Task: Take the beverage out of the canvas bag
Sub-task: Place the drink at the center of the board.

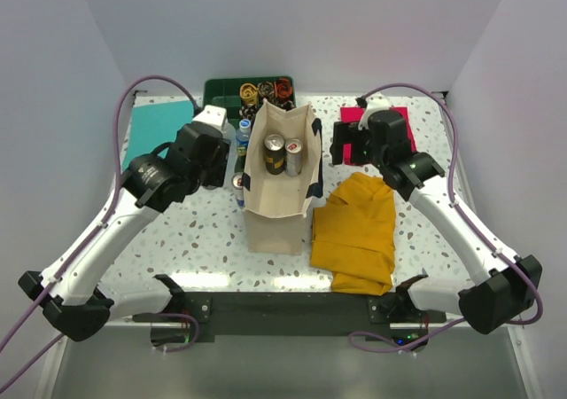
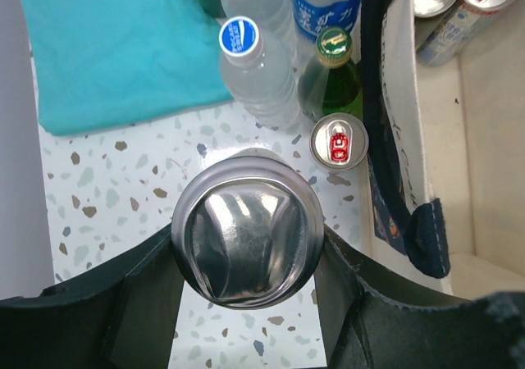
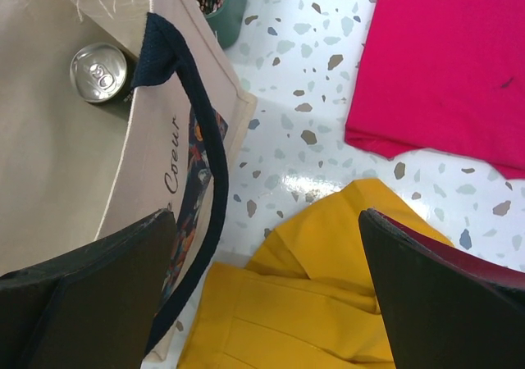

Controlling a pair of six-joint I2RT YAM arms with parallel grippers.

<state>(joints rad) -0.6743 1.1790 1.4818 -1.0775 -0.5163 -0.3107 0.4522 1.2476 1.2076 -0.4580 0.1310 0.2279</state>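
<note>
Clamping a silver can (image 2: pixel 246 239) with its long axis vertical, the left claw (image 2: pixel 246 250) hangs just left of the canvas bag (image 1: pixel 275 226), over the surface (image 2: pixel 107 189); the right claw (image 3: pixel 264 219), spread wide and empty, hangs right of the bag.

Looks to me like the canvas bag (image 1: pixel 276 217) is open on top. Two cans (image 1: pixel 275 151) fill its 12 o'clock end, and the 6 o'clock end is free. Bottles (image 1: pixel 243 137) crowd 9 o'clock, a mustard cloth (image 1: pixel 359 230) sits at 4, and there's bare table (image 1: pixel 204 230) at 7.
</note>
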